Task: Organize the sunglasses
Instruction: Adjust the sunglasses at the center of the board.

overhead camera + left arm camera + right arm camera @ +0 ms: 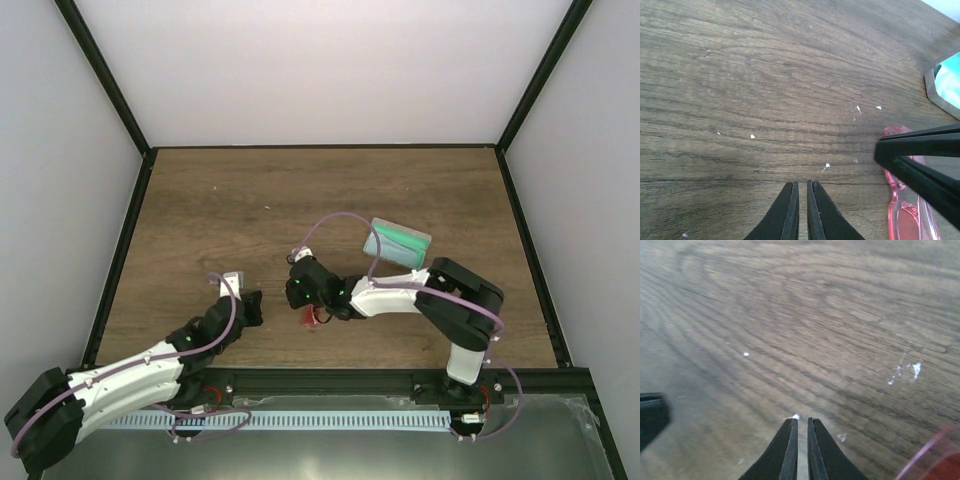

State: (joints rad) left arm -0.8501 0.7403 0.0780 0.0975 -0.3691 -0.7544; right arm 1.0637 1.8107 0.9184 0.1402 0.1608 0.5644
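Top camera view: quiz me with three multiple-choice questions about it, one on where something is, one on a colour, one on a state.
1. Where are the sunglasses?
A. inside the case
B. on the table, outside the case
C. in the left gripper

2. What colour is the lining of the case?
A. green
B. yellow
C. black

3. How is the left gripper?
A. wide open
B. shut on the sunglasses
C. shut, holding nothing

Answers:
1. B, as the red frame lies on bare wood, apart from the case.
2. A, as the open case shows green inside its grey shell.
3. C, as its fingers almost meet in the left wrist view, with only wood between and ahead of them.
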